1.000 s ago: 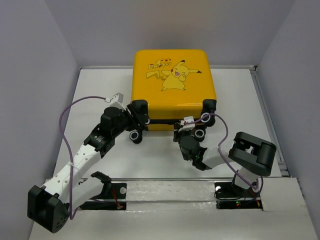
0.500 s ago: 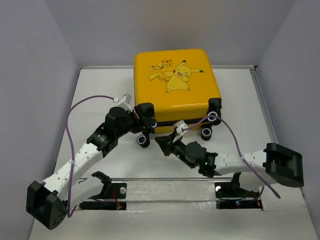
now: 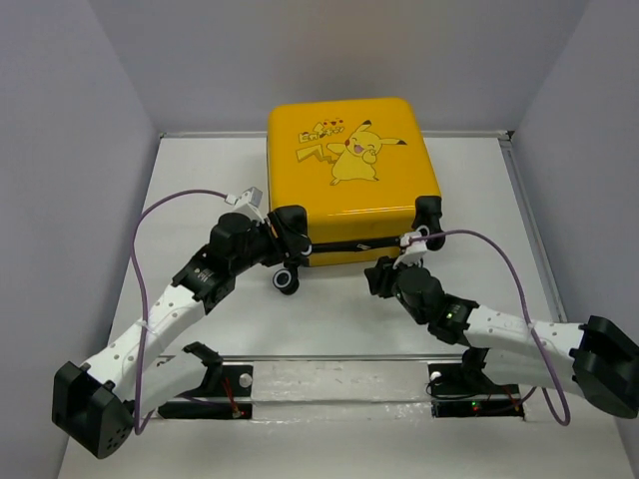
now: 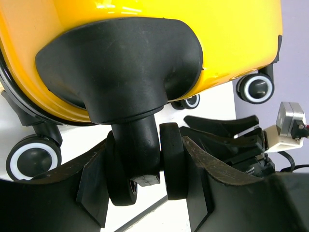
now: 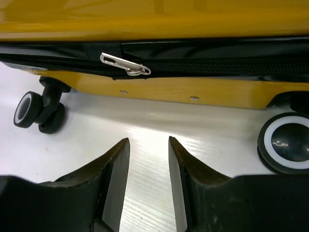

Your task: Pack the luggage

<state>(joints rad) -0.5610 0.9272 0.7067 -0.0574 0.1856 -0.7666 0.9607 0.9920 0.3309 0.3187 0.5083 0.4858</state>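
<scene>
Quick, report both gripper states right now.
Left gripper: closed on a wheel of the luggage.
Right gripper: open, holding nothing.

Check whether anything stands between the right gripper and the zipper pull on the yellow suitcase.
Nothing visible does. Only bare table lies between the right gripper and the zipped side of the suitcase; the zipper pull sits slightly left of the gripper's line. The wheels stand off to either side.
</scene>
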